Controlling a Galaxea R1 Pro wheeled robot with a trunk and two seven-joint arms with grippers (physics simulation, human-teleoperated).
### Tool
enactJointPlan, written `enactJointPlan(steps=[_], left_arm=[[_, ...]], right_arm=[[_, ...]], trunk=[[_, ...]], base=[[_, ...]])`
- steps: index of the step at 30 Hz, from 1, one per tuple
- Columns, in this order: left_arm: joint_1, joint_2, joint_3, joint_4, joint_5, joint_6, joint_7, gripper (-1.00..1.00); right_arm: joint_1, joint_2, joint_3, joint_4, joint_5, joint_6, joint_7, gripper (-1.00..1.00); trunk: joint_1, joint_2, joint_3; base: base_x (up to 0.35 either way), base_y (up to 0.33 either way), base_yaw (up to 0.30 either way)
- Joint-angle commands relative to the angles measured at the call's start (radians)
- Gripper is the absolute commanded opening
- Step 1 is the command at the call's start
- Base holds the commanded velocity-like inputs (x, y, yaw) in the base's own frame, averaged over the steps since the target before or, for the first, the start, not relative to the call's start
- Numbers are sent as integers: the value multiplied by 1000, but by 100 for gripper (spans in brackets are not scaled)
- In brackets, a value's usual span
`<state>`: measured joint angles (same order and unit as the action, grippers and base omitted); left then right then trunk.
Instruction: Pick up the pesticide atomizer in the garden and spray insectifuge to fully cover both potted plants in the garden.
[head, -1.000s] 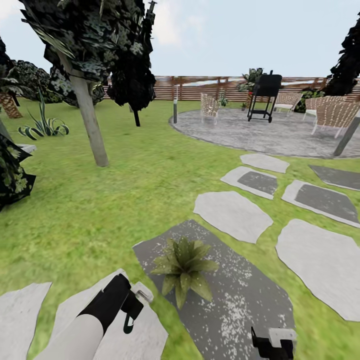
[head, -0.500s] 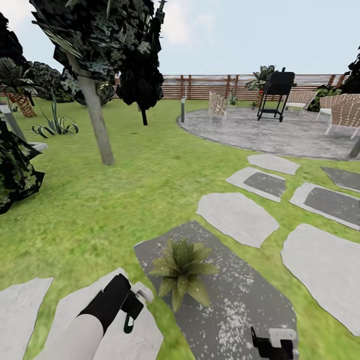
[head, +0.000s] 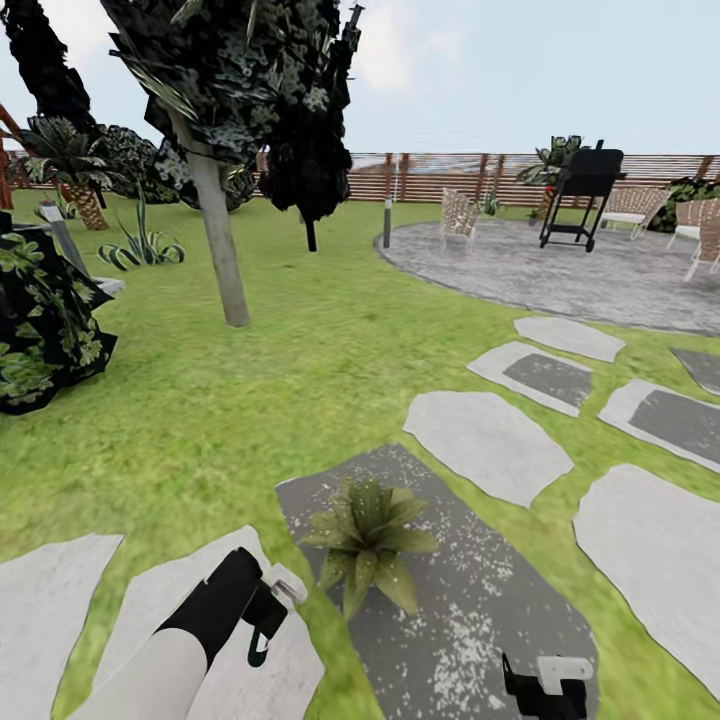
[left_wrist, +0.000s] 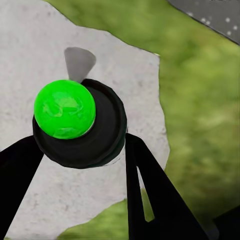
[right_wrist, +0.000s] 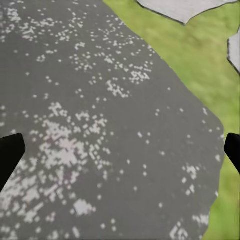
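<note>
My left gripper (head: 258, 622) is shut on the pesticide atomizer (head: 283, 586), a tiny bottle with a white nozzle head and a dark body with a green mark. It hangs low over a pale stepping stone (head: 190, 610). In the left wrist view the atomizer (left_wrist: 75, 122) is a green ball on a black disc between the black fingers (left_wrist: 145, 185). One potted plant (head: 368, 540), a low rosette of pale-speckled green leaves, stands just right of the atomizer on a dark, white-flecked stone (head: 480, 600). My right gripper (head: 545, 688) is open over that same stone (right_wrist: 120, 100).
A tree trunk (head: 225, 250) rises ahead left, with a dark-leaved shrub (head: 45, 320) and a spiky agave (head: 140, 245) beyond. Stepping stones (head: 490, 445) lead right toward the round patio (head: 560, 270), which has a grill (head: 580, 195), chairs and a bollard lamp (head: 388, 222). A wooden fence closes the back.
The whole picture has slid to the right, so the camera has turned left. Both arms and the potted plant keep their places relative to each other.
</note>
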<state>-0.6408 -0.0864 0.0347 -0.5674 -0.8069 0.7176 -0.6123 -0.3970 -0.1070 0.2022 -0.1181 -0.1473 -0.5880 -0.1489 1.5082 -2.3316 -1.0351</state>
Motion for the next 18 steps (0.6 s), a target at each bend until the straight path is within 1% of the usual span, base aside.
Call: enactJointPlan(steps=[1,4,13,18], left_arm=[[0,-2,4,-2,-11,2,-9,-100],[0,-5,4,-2,-11,2,-9,-100],[0,-7,4,-2,-11,2,-7,-100],[0,-6,4,-2,-11,2,-7,-100]], right_arm=[[0,0,9,0,-9,-3,-3,100],[0,0,8,0,-9,-3,-3,100],[0,-4,8,1,-9,-3,-3,100],[0,-2,8,0,-9,-3,-2,100]], trunk=[[0,0,-1],[0,0,-1],[0,0,-1],[0,0,-1]], base=[[0,-7,70],[0,-157,22],[-2,-263,1],[-105,-264,0]])
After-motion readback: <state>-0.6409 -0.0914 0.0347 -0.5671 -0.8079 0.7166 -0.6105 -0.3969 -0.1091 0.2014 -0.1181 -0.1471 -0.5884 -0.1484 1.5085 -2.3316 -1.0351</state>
